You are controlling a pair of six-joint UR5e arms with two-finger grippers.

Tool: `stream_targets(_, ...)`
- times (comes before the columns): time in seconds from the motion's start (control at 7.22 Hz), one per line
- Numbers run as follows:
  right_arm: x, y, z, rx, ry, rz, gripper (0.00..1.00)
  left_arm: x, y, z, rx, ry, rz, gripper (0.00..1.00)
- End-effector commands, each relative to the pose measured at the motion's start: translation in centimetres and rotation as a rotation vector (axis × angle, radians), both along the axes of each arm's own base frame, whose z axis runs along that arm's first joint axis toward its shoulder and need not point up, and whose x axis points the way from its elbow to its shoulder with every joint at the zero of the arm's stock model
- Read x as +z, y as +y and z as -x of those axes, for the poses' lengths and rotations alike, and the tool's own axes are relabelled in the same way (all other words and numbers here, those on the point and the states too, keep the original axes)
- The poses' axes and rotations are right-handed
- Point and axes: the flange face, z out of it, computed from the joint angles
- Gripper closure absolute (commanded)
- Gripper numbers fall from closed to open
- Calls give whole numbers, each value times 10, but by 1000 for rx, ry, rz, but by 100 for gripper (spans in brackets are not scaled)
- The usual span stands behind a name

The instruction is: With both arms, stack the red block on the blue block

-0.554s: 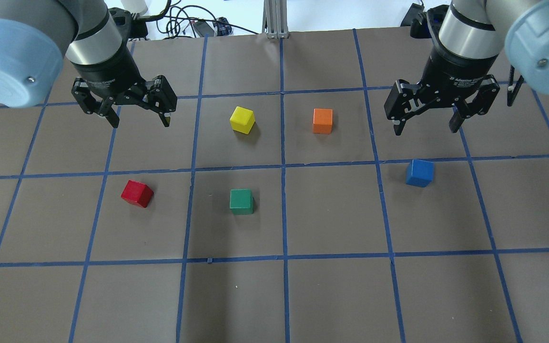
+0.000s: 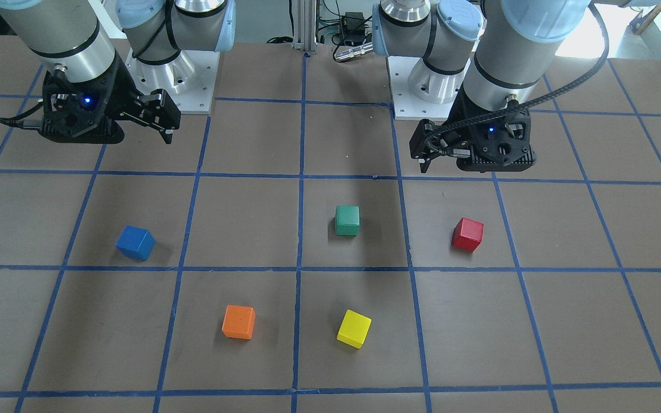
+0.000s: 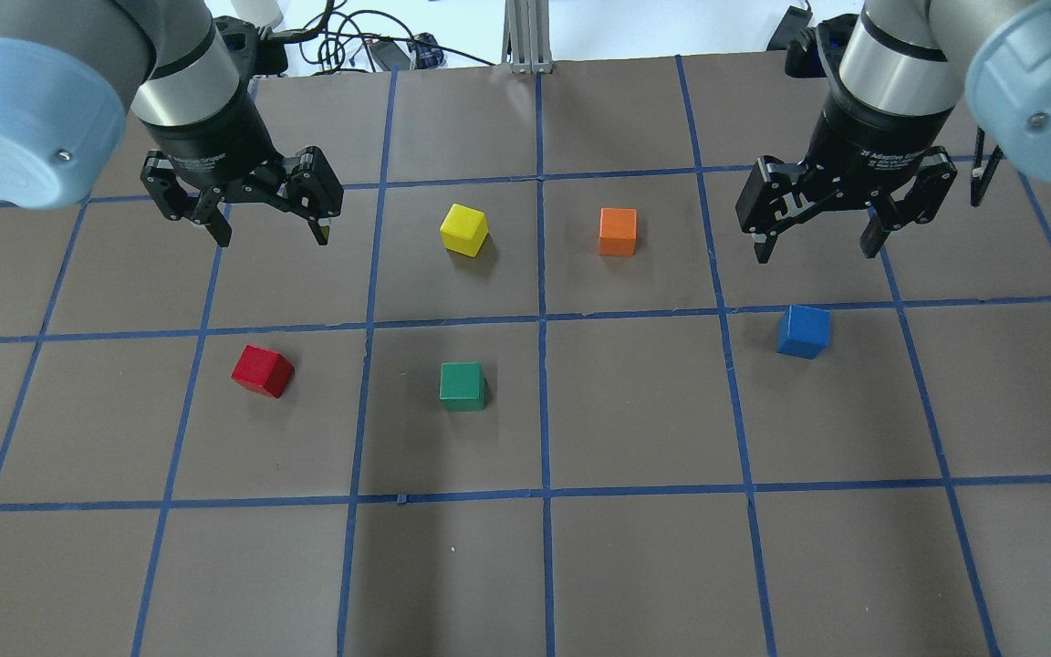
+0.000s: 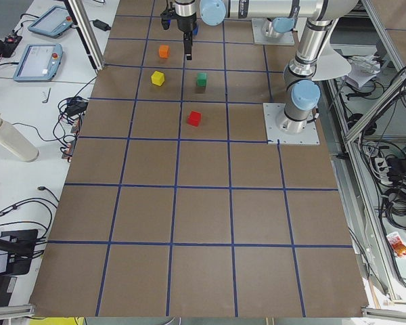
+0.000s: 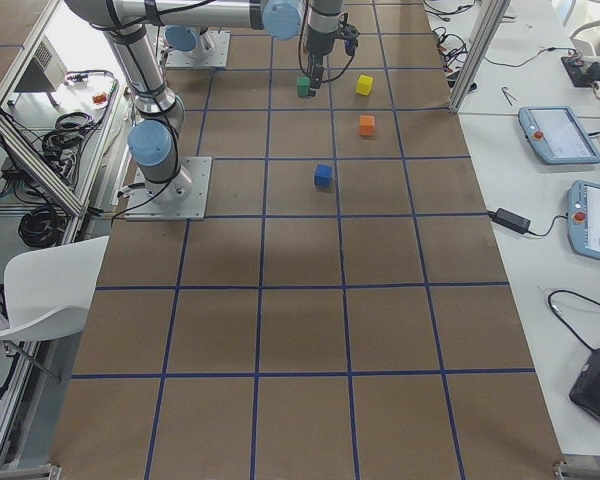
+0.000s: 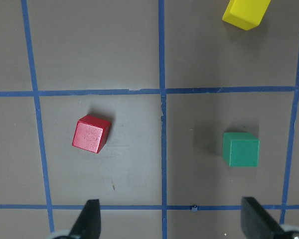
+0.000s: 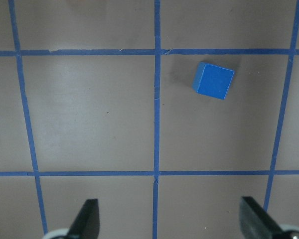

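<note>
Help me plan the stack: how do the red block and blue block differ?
The red block is bright red, the blue block royal blue. Red lies near the left pincer, blue near the right pincer. Red's nearest neighbour is the green block, blue's the orange block. Both are same-sized cubes, flat on the table, ungripped.

Seen from overhead, a small matte green cube (image 3: 463, 385) sits on the brown paper-covered table (image 3: 635, 566) gridded with blue tape. A small yellow cube (image 3: 463, 228), slightly turned, lies well apart at its twelve o'clock. A small orange cube (image 3: 618, 231) sits at the yellow one's three o'clock.
</note>
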Motion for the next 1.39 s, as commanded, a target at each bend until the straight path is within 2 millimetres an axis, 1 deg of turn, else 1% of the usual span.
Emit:
stream_targets(0.0,-1,1,0,0,2,-3,0,-3,-1,0,0,-3,-6,0)
stream_targets(0.28,-6,-3,0,0,3,-3,0,-10,0,-2,1,0,-17,0)
stream_targets(0.42,-4,-4,1,-1,2,0,0,-7,-1,-4,3,1,-12,0)
stream_targets(0.83,1,-1,-1,-1,-10,9,0,-5,3,-6,3,-2,-11,0)
stream_targets(1.25,1,-2,0,-2,-4,9,0,-6,3,-5,3,-2,-13,0)
